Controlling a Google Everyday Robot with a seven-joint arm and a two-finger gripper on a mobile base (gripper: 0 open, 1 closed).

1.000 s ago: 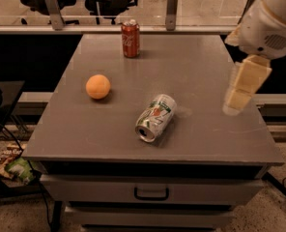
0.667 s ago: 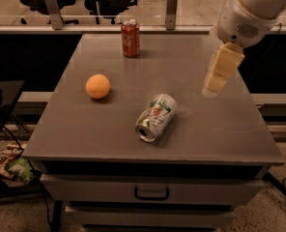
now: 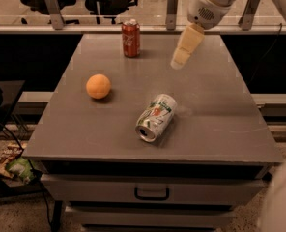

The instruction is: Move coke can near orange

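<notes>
3 things are seen on the grey table (image 3: 220,120): the coke can (image 3: 131,38), the orange (image 3: 98,86) and a white-and-green can (image 3: 156,117) lying on its side. The coke can is stood upright near the far edge, left of the middle. It is well apart from the orange, which is placed nearer the left edge and closer to the front. The gripper (image 3: 178,61) is held in the air above the far right part of the table, to the right of the coke can and apart from it. Nothing is seen held in it, and how far it is open cannot be told from this angle. The step in hand is judged to be the reach toward the coke can, with no grasp yet made. For the next move, the gripper would need to be brought left, lowered around the can's body and closed on it. The can is red with white script and a silver top, and appears undented, though its far side is hidden
</notes>
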